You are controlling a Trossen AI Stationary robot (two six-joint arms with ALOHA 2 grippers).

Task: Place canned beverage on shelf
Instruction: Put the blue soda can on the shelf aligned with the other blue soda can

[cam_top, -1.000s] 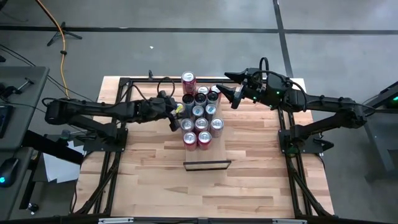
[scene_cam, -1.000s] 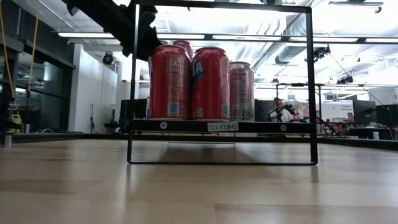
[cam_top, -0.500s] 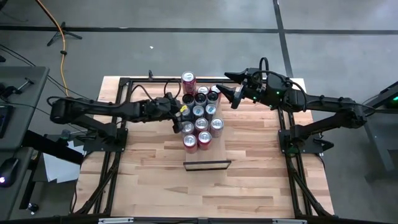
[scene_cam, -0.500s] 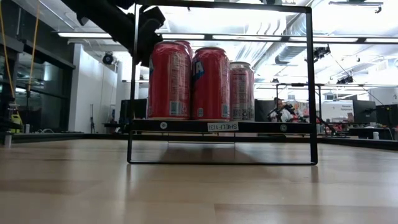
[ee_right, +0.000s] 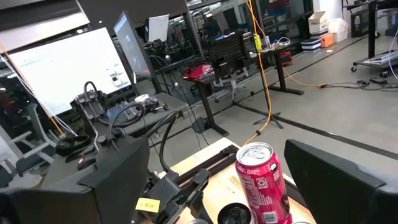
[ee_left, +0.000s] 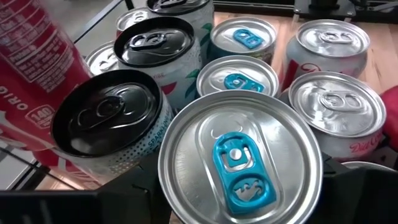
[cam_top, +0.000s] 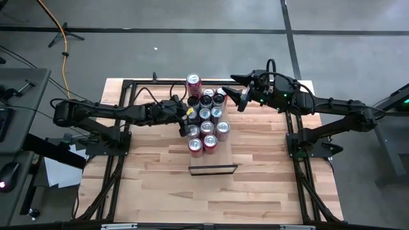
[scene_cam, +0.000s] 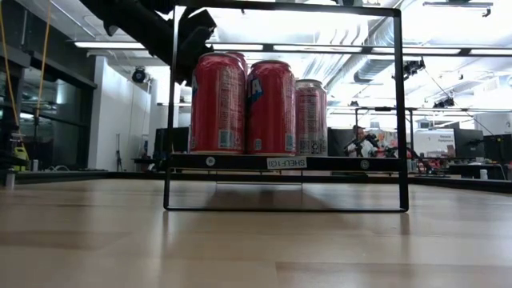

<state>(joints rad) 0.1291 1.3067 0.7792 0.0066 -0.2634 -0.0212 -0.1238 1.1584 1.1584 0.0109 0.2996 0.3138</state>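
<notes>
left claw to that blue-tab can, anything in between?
Nothing visible. The left claw sits directly over the blue-tab can, fingers either side. Neighbouring cans crowd close around it.

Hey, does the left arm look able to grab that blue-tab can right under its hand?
Probably yes. The left hand sits at the cluster's left edge with the blue-tab can between its fingers; neighbouring cans crowd close, though, and may get nudged.
</notes>
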